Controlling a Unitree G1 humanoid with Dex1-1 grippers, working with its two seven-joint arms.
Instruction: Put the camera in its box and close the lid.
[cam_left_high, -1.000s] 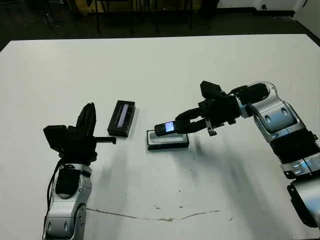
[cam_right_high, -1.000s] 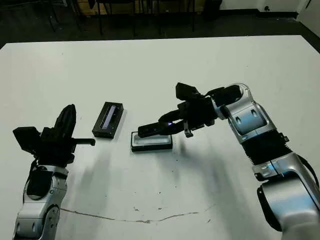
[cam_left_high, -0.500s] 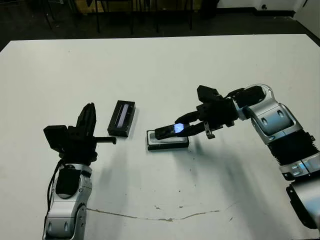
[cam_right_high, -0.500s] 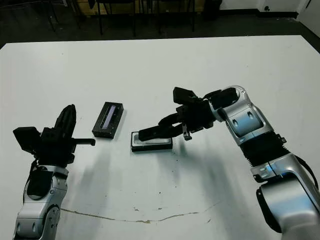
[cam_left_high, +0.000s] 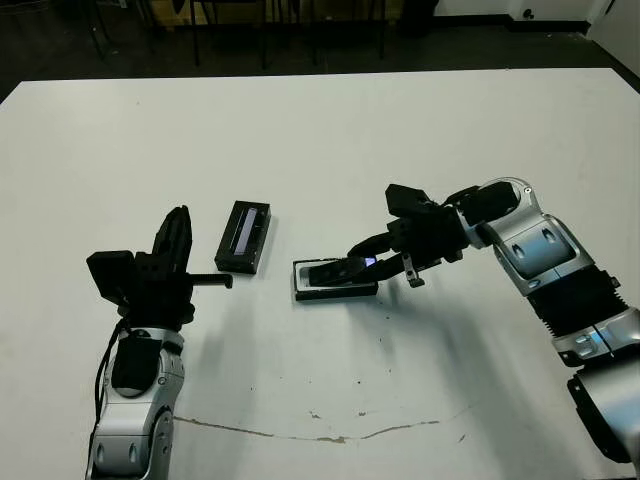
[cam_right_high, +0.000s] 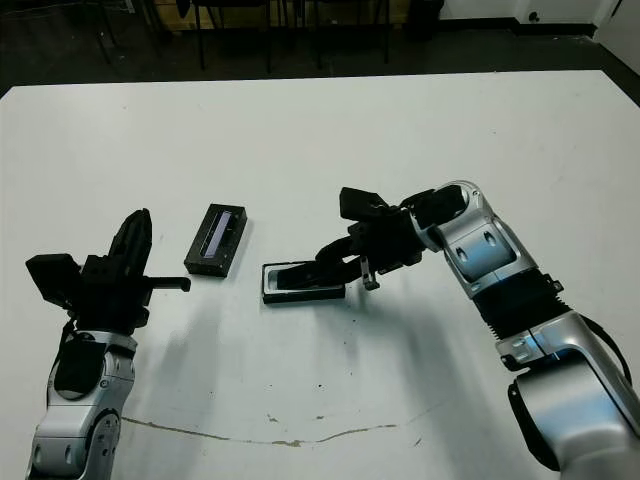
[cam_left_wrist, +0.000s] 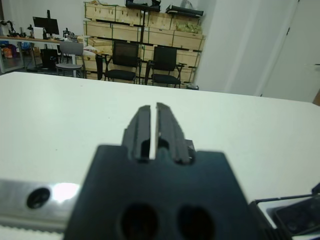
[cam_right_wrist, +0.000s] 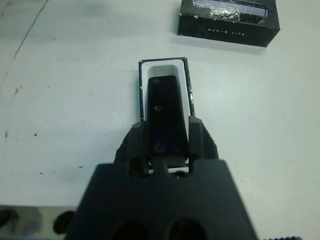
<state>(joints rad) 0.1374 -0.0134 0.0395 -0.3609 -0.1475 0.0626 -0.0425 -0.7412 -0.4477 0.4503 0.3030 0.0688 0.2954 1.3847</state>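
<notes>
Camera (cam_right_wrist: 164, 116), centre of the right wrist frame: flat black body pinched at its near end between the 2 fingers of the right gripper (cam_right_wrist: 165, 142), far end already down inside the box (cam_right_wrist: 143, 67). White lining shows as a rim around that far end, a wider gap at the top, a thin one along each long side. In the head view the camera sits just left of frame centre, tilted, low end in the tray, a bluish glint at the gripped end.

Box rests flat on the white table (cam_left_high: 420, 130). Lid (cam_left_high: 244, 236) lies apart to its left, pale strip up, printed side wall visible at the wrist frame's upper right.

Left gripper (cam_left_wrist: 150, 131), lower left of the head frame: fingers nearly together, only a thin slit between them, holding nothing, raised off the table.

Judgement for this step:
- Level the camera before letting go; a tilted drop may leave 1 end riding on the rim.
- Keep long edges parallel to the tray walls; side clearance looks slim.
- Open the fingers only a little, since they straddle the box's near end and could drag it.
- Lid comes after.
</notes>
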